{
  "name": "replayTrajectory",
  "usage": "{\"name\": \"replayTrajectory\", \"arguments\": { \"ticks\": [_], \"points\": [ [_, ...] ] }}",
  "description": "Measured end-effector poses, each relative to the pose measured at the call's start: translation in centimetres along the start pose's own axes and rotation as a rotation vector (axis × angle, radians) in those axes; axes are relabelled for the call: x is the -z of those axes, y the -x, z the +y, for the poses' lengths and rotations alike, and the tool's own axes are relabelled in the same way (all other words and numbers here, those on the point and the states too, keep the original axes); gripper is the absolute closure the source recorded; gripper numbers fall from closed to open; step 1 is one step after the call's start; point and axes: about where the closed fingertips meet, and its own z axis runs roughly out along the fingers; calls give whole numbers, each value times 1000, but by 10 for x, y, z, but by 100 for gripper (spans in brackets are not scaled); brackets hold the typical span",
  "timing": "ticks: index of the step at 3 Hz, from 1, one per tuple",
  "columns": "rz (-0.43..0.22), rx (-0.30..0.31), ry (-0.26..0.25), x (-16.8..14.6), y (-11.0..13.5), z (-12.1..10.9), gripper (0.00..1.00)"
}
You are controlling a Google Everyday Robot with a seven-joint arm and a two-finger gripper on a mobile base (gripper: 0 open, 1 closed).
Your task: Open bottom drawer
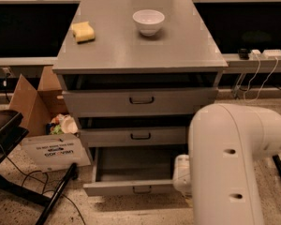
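Observation:
The grey cabinet [140, 50] has three drawers. The bottom drawer [131, 187] is pulled out, showing its plain grey inside [131, 163]; its small dark bail handle [141, 189] is on the shallow front. The middle drawer [136, 136] and the taller top drawer [140, 101] stick out only slightly. My white arm [234, 163] fills the lower right. My gripper [180, 175] shows as a white part at the bottom drawer's right front corner, mostly hidden behind the arm.
A white bowl [148, 21] and a yellow sponge [83, 32] sit on the cabinet top. A cardboard box [35, 102] with rubbish and a white sign [54, 153] stand to the left. Black chair legs and cables [33, 191] cross the floor at left.

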Motion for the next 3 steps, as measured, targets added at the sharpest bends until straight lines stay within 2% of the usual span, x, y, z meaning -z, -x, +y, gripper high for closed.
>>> {"name": "replayTrajectory", "arguments": {
  "ticks": [1,2,3],
  "points": [
    [-65,163,-100,24,77,-16,0],
    [-111,244,-140,27,127,-35,0],
    [-155,257,-121,9,152,-61,0]
  ]
}}
